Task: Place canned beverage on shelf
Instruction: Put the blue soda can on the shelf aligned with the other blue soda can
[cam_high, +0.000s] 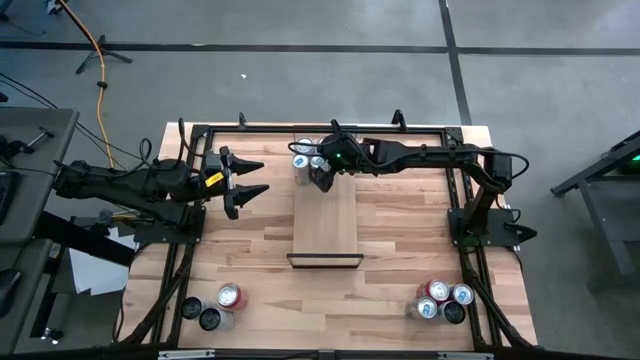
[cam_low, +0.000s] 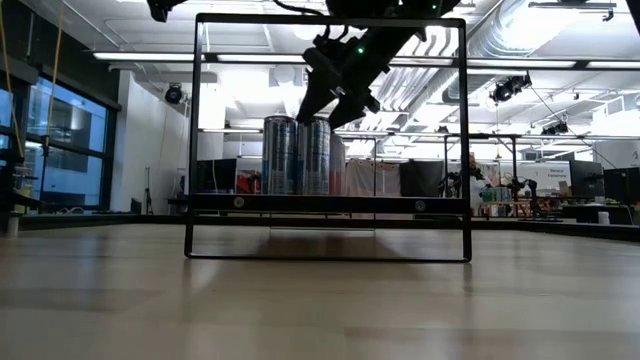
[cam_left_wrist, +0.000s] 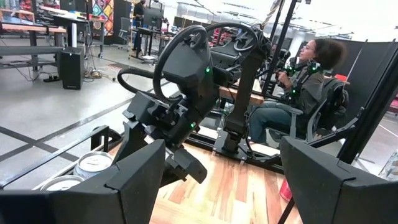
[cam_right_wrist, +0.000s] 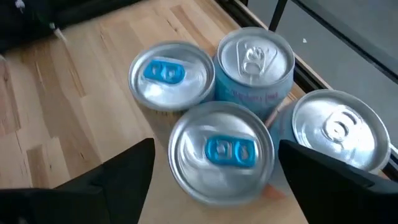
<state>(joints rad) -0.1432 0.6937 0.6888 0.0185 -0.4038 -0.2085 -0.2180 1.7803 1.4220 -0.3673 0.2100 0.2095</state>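
Note:
The shelf (cam_high: 326, 225) is a narrow light-wood plank with a black frame (cam_high: 325, 262) at its near end. Several silver-topped cans (cam_high: 305, 160) stand upright on its far end; in the low view (cam_low: 297, 155) they stand behind the frame. My right gripper (cam_high: 322, 180) hovers open just above them. In the right wrist view its fingers (cam_right_wrist: 118, 180) stand on either side of the nearest blue-tabbed can (cam_right_wrist: 221, 152), above its top, without touching it. My left gripper (cam_high: 250, 182) is open and empty, left of the shelf's far end.
Several cans (cam_high: 215, 305) stand at the table's near left and several more (cam_high: 442, 300) at the near right. A black rail (cam_high: 320, 128) runs along the far edge. A person (cam_left_wrist: 298, 81) sits beyond the table's right side.

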